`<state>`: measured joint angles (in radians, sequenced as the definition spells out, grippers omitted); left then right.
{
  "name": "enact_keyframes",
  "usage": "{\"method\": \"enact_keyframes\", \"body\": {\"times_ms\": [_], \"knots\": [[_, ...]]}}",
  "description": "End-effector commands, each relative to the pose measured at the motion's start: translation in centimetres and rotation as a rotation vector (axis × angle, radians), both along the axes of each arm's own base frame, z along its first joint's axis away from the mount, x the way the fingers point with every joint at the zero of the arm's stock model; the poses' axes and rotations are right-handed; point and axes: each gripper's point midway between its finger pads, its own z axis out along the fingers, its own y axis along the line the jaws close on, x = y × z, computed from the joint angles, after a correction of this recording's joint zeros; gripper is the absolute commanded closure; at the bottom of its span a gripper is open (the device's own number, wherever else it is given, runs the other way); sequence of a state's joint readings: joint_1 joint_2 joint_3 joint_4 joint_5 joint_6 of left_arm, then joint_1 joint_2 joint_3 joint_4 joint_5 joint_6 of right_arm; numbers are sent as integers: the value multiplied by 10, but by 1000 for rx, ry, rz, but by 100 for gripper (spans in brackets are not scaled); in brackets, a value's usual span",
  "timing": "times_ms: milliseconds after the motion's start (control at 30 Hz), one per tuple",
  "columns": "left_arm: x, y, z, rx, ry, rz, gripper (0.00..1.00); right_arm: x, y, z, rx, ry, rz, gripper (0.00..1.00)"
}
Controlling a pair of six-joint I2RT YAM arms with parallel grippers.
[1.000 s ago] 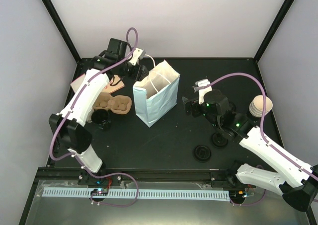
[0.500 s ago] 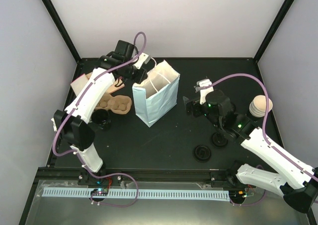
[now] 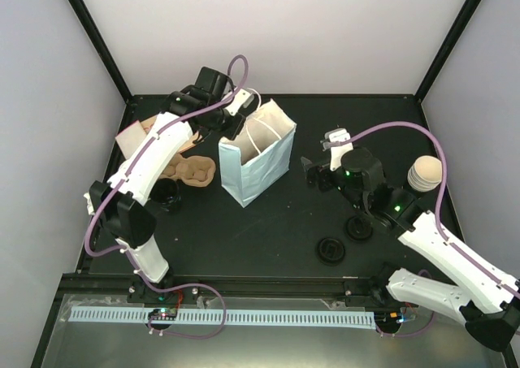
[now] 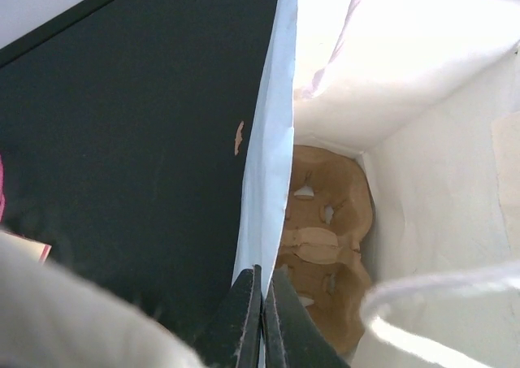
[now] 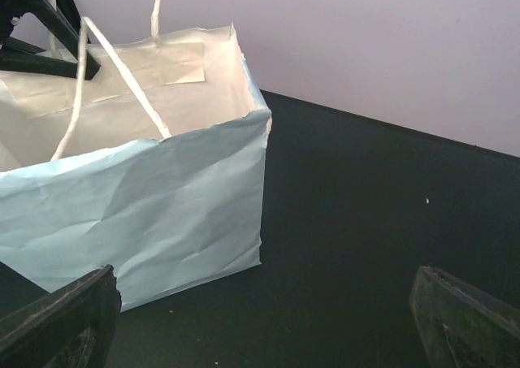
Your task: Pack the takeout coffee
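Note:
A pale blue paper bag [image 3: 258, 158] stands open in the middle of the table. My left gripper [image 3: 236, 125] is at its back left rim, shut on the bag's wall [image 4: 268, 165], which runs between the black fingertips [image 4: 244, 303]. A brown pulp cup carrier [image 4: 325, 238] lies on the bag's floor. A second carrier [image 3: 188, 170] lies on the table left of the bag, with a black cup [image 3: 166, 192] beside it. My right gripper [image 3: 314, 175] stands open right of the bag [image 5: 162, 197], nothing between its fingers [image 5: 65, 319].
Two black lids [image 3: 331, 249] [image 3: 360, 227] lie at the front right. A beige stack of cups [image 3: 426, 173] stands at the right edge. Brown paper pieces [image 3: 134, 136] lie at the back left. The bag's white rope handles [image 5: 122, 75] stick up.
My left arm has swung right to the bag's rim and its jaws have closed on the paper wall. The right arm has barely shifted.

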<state>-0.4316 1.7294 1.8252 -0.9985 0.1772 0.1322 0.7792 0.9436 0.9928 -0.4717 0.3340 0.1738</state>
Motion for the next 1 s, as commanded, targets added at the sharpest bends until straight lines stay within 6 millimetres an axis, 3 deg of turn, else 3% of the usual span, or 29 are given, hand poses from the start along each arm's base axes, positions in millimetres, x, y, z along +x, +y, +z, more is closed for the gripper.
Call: {"method": "enact_keyframes", "body": {"times_ms": [0,733,967], "knots": [[-6,-1,36,10,-106,-18,98,-5,-2,20,10,-51,23,0],[-35,-13,74,110,-368,-78,98,-11,-1,37,36,-46,51,0],[-42,-11,84,115,-445,-79,98,-2,-16,44,107,-20,-94,0]]}}
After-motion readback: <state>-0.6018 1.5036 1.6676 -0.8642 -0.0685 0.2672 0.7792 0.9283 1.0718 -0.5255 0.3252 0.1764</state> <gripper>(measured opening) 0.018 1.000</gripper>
